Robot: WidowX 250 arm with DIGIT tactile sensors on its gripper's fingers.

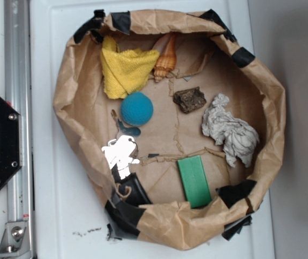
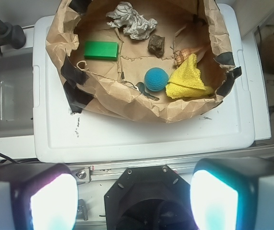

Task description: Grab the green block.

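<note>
The green block (image 1: 194,181) lies flat on the floor of the brown paper bag (image 1: 67,102), near the bag's front right wall. In the wrist view the green block (image 2: 101,50) is at the upper left, far from me. My gripper (image 2: 134,201) is open and empty, its two fingers (image 2: 53,201) wide apart at the bottom of the wrist view, above the robot's black base (image 2: 148,191) and well outside the bag. The gripper does not show in the exterior view.
In the bag are a teal ball (image 1: 137,108), a yellow cloth (image 1: 122,70), an orange shell (image 1: 165,56), a brown rock (image 1: 189,99), a crumpled grey-white wad (image 1: 230,130) and shiny keys (image 1: 121,151). The bag's walls stand up all round. A metal rail (image 1: 18,81) runs along the left.
</note>
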